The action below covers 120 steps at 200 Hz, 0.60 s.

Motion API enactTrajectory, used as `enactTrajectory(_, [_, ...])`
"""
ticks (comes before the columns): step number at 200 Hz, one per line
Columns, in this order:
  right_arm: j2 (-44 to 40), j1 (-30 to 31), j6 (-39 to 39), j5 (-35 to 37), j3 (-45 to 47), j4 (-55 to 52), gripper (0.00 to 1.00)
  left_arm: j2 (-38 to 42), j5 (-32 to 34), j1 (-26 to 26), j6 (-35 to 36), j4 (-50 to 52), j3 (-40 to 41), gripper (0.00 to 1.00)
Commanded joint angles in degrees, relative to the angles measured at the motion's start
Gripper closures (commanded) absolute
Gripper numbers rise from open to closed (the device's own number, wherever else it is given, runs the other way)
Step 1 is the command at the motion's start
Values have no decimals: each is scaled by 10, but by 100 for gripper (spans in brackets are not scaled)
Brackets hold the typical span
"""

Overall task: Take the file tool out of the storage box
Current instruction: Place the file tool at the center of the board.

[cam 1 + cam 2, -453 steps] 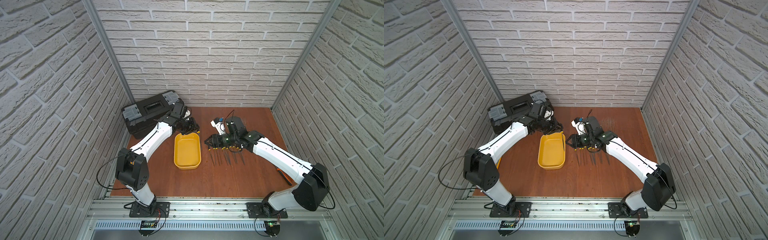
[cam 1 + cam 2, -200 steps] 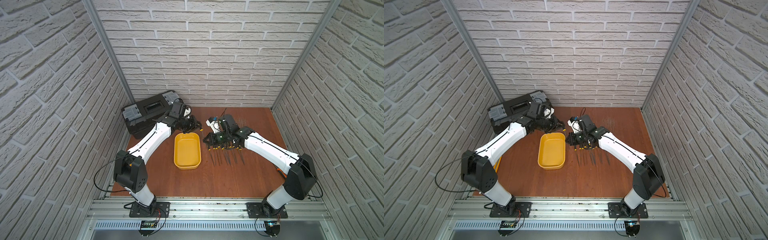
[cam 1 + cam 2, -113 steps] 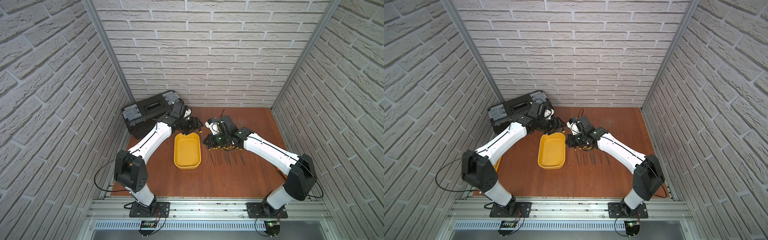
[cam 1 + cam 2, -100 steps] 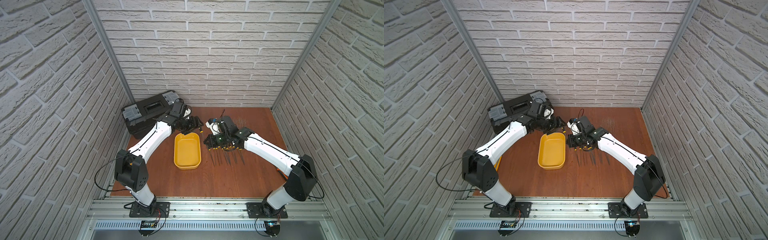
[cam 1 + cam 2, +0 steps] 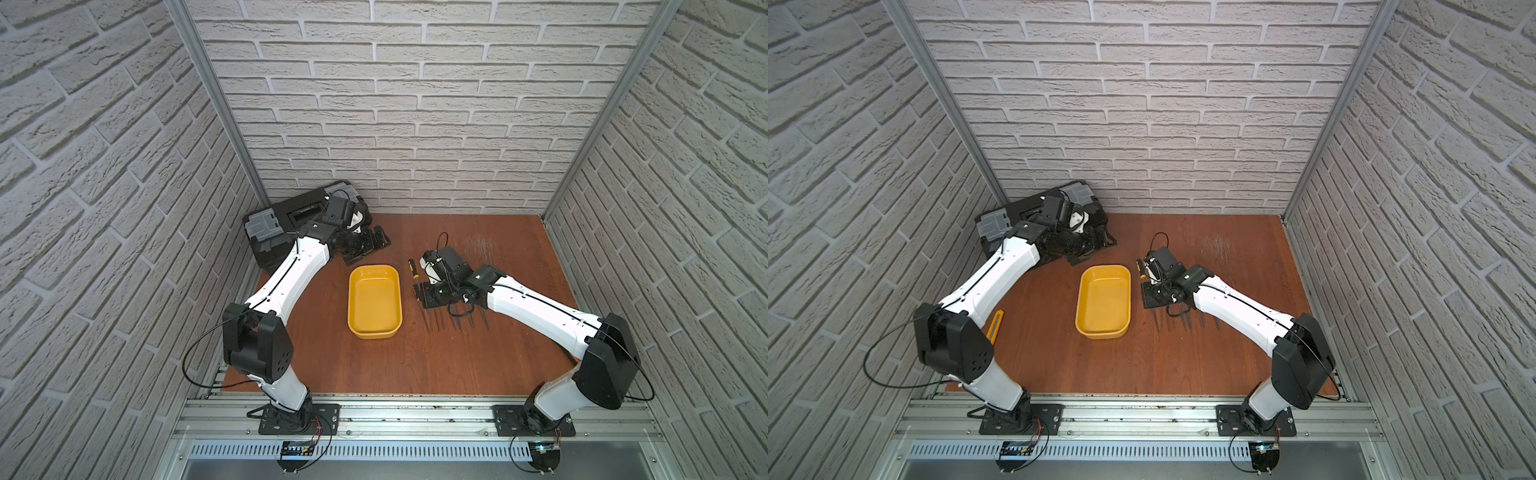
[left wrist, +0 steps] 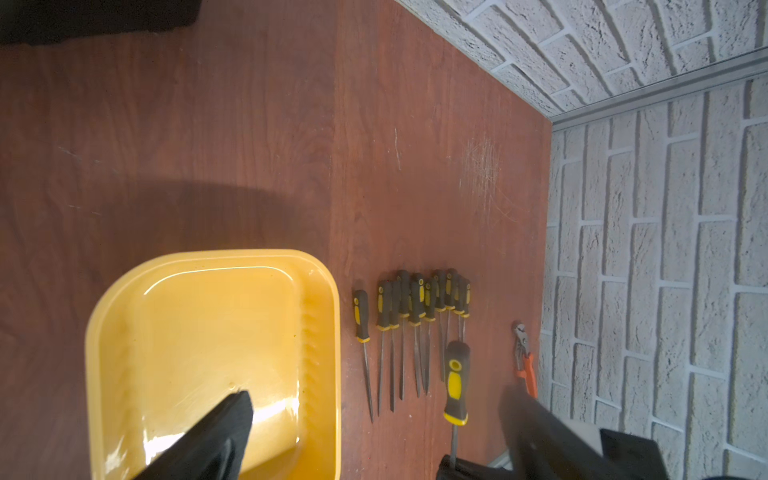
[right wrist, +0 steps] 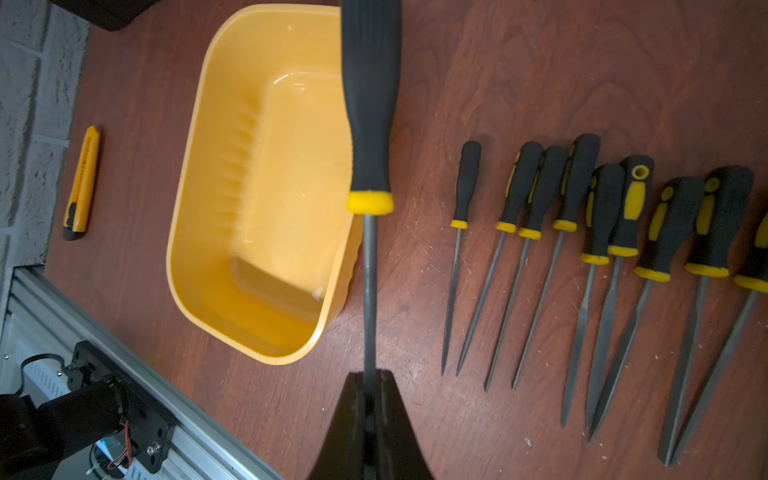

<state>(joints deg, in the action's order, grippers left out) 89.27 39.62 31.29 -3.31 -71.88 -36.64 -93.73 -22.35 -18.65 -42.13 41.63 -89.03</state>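
Wooden tabletop (image 5: 415, 365): right gripper (image 7: 368, 380) clamps file tool (image 7: 369, 104).

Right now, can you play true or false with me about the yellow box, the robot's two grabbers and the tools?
1. The storage box is empty. True.
2. The right gripper holds the file tool by its handle. False: it pinches the metal shaft, and the handle sticks out free.
3. The left gripper is shut. False: its jaws stand wide open and hold nothing.
4. A row of files lies on the table beside the storage box. True.
5. The utility knife is inside the storage box. False: it lies on the table, outside it.
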Motion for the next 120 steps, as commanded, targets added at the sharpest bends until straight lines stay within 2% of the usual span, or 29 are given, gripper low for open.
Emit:
enactTrajectory(1, [20,10,31,47,1,8,97,33,8,10,29,16,0,2])
enactTrajectory(53, [69,29,75,72,-5,19,97,44,3,17,28,18,9,2])
enactTrajectory(120, [121,40,92,73,-7,46,97,55,11,24,31,18,30,1])
